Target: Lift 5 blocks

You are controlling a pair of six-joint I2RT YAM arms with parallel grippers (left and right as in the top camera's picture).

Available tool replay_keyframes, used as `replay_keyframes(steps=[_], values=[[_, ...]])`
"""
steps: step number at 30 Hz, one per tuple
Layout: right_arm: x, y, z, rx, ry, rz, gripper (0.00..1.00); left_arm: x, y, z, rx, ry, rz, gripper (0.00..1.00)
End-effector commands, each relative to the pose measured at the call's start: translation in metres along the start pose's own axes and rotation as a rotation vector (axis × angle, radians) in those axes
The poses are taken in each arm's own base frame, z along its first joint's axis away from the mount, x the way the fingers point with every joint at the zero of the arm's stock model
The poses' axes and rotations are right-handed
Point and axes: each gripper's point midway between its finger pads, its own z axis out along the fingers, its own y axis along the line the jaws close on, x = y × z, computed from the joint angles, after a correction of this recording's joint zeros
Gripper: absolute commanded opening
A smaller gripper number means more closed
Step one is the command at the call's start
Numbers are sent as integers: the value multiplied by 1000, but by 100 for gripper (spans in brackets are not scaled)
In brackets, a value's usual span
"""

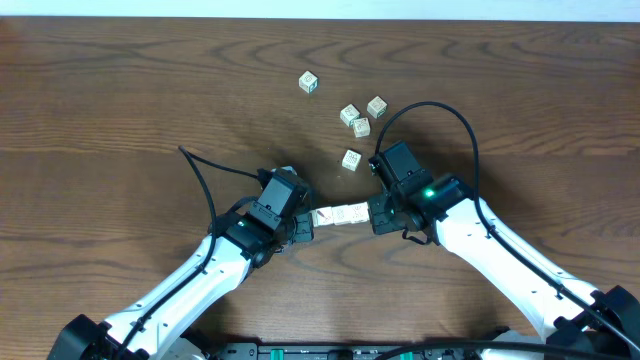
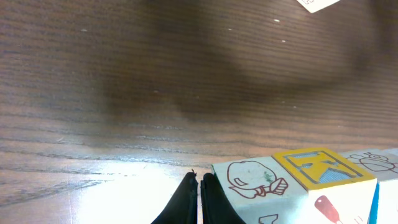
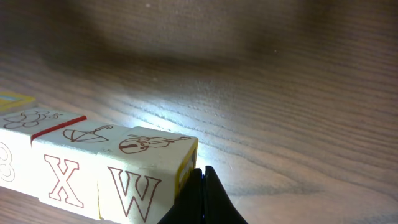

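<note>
1. A short row (image 1: pixel 340 214) of blocks hangs end to end between the two arms, near the front of the desk (image 1: pixel 120 120). Five loose blocks lie farther back: three clustered (image 1: pixel 361 127), one nearer the row (image 1: pixel 351 159), and one apart (image 1: pixel 309 82).
2. Both jaws are fully shut with nothing between the fingers. The left jaws' closed tip meets one end of the row (image 2: pixel 298 180). The right jaws' tip touches the end face of the W block (image 3: pixel 134 186). The two tips look to be working as one clamp.
3. The blocks look light, stiff and smooth-faced. A row squeezed from its ends holds by friction alone and would likely buckle at a joint. The safest hold is probably the centre of each end face, pushing straight along the row and keeping it level.
4. The number of blocks in the row is unclear: the overhead view is too small and both wrist views cut the row off. The row hangs clear of the desk. The left tip's contact is blurred.
</note>
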Motion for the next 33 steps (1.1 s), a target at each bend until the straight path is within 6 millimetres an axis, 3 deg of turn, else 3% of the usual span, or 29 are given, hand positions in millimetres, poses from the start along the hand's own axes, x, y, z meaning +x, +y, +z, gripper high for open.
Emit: replay_keyframes(steps=[1,33], values=[[18,97,-31,-434,70,-157,1,8,-84,-28,321,73,103,7],[21,98,-33,-445,90,-149,1,5,-86,-37,328,58,118,7]])
